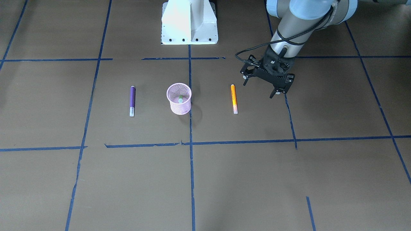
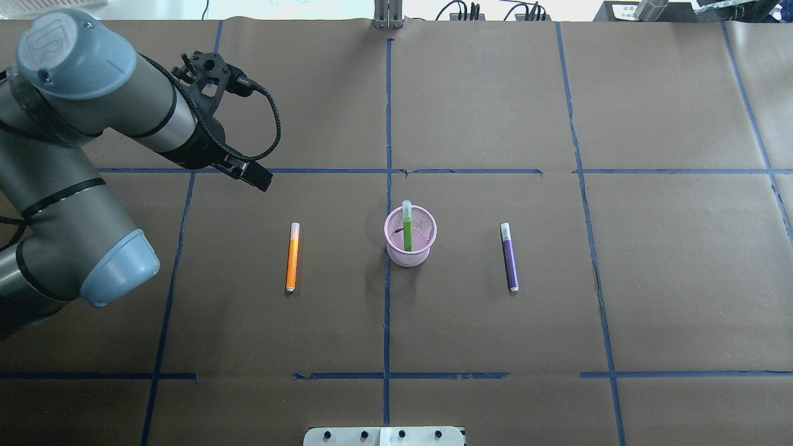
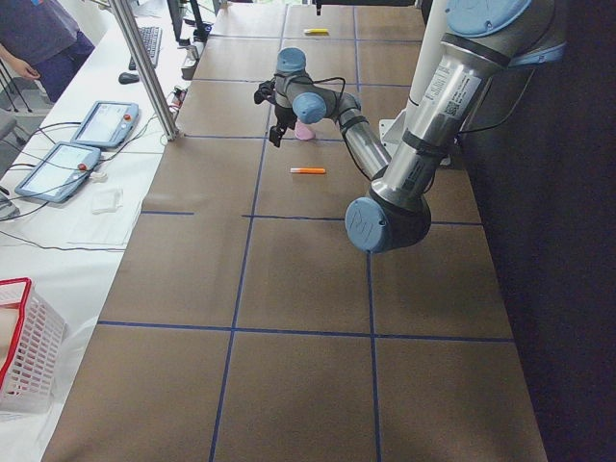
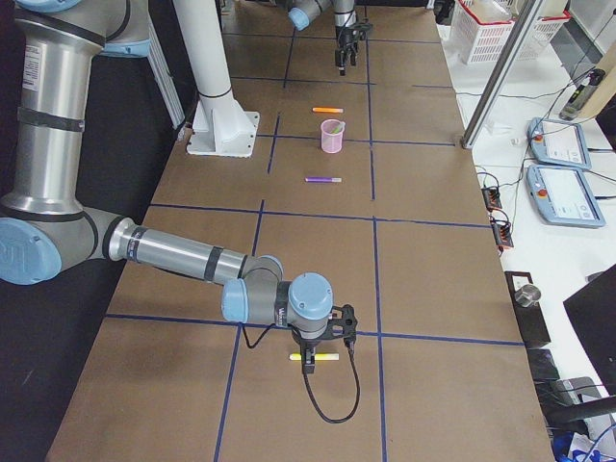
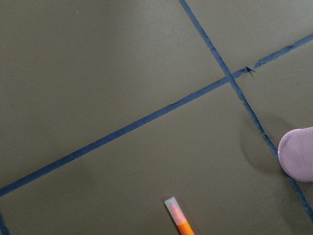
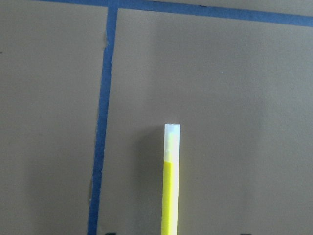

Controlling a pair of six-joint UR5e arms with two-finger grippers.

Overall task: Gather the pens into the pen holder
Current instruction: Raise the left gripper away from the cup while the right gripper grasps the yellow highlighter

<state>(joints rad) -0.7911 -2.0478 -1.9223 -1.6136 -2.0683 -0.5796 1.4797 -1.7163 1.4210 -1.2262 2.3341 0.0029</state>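
Note:
The pink mesh pen holder [image 1: 179, 109] stands upright at the table's middle, with the green pen [image 2: 407, 232] upright inside it. The orange pen [image 1: 234, 98] lies flat on the robot's left of the holder, and the purple pen [image 1: 132, 100] lies flat on its right. My left gripper [image 1: 258, 89] is open and empty, above the table just beyond the orange pen's far-left side. My right gripper [image 4: 310, 361] is far off at the table's right end, over a yellow pen [image 6: 170, 186]. Its dark tips just show, wide apart, at the wrist view's bottom edge.
Blue tape lines [image 1: 191, 142] divide the brown paper table into squares. The robot's white base [image 1: 189, 22] stands behind the holder. A white basket [image 3: 29, 356] and tablets [image 3: 106, 123] sit on side benches, off the table.

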